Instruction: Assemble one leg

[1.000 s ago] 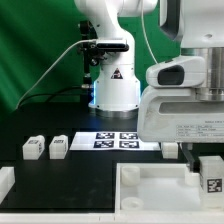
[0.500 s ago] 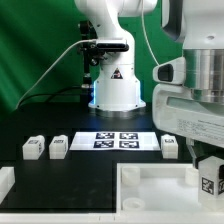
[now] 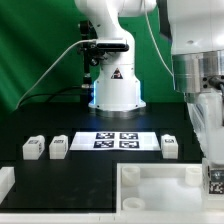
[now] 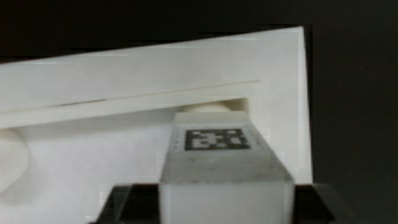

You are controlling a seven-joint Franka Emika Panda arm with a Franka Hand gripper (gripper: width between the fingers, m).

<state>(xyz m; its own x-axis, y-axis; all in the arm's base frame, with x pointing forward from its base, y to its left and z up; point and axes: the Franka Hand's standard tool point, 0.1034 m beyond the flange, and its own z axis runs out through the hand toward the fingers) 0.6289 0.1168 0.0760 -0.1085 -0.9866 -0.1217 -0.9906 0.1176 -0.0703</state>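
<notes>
My gripper [image 3: 213,172] is at the exterior view's right, shut on a small white leg [image 3: 215,181] with a tag, held over the right end of the large white panel [image 3: 150,180]. In the wrist view the leg [image 4: 219,150] sits between my dark fingers [image 4: 135,202], with my gripper [image 4: 221,206] closed on its sides and the panel [image 4: 107,100] beneath it. Three more legs stand on the black table: two at the left [image 3: 33,147] [image 3: 58,146] and one to the right of the marker board [image 3: 170,146].
The marker board [image 3: 118,140] lies in the middle of the table before the robot base [image 3: 115,90]. A white block [image 3: 5,181] sits at the front left edge. The panel fills the front right.
The wrist has swung from lying across the right side to standing upright, uncovering the leg right of the marker board. The held leg has shifted slightly right and down.
</notes>
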